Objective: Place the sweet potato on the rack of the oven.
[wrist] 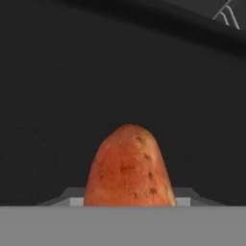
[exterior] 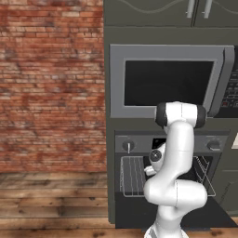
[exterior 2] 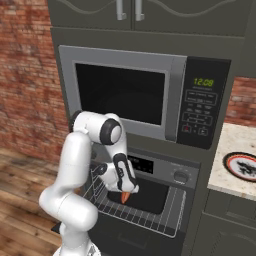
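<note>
The sweet potato [exterior 2: 124, 197], an orange-brown lump with a tapered end, hangs point-down from my gripper [exterior 2: 125, 193], which is shut on it. It hangs just above the rack [exterior 2: 146, 217], a silver wire grid pulled out of the open oven [exterior 2: 167, 171]. In the hand view the sweet potato [wrist: 128, 168] rises large between the fingertips against the black tray on the rack. From the left base side my arm hides the gripper; the rack [exterior: 132, 176] and the oven [exterior: 139, 145] with its knobs show behind it.
A silver microwave [exterior 2: 122, 94] with a green clock sits directly above the oven. The oven door [exterior: 135, 216] lies open and low in front. To the right, a counter [exterior 2: 229, 172] carries an orange-and-black-rimmed plate [exterior 2: 242, 165]. A brick wall [exterior: 51, 83] and wooden floor lie left.
</note>
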Robot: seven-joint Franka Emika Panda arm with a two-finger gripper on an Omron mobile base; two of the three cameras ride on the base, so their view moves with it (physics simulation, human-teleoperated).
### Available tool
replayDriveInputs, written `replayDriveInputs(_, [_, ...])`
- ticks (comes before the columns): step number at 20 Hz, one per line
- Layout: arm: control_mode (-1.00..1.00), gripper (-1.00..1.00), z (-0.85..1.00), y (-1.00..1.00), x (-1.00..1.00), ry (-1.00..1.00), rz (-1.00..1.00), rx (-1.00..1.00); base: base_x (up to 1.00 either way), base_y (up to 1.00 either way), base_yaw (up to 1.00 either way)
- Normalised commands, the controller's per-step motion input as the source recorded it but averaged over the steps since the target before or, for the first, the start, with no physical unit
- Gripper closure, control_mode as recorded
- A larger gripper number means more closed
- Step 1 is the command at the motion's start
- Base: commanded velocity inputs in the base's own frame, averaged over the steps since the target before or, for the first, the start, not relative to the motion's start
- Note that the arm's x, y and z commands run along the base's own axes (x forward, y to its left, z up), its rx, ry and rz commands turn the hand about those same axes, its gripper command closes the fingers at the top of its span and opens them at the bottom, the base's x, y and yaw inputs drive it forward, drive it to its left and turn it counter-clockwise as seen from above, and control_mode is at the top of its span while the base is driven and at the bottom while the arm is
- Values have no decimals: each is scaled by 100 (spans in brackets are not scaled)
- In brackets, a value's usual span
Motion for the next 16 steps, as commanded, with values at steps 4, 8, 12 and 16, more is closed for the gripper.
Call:
replayDriveInputs(4, [-100,100,-48,0,0,0,0,0,0,0,0])
replayDriveInputs(8, [-100,100,-25,0,0,0,0,0,0,0,0])
replayDriveInputs(12, [-100,-100,-12,0,0,0,0,0,0,0,0])
replayDriveInputs(16, [-100,-100,0,3,-20,-4,0,0,0,0,0])
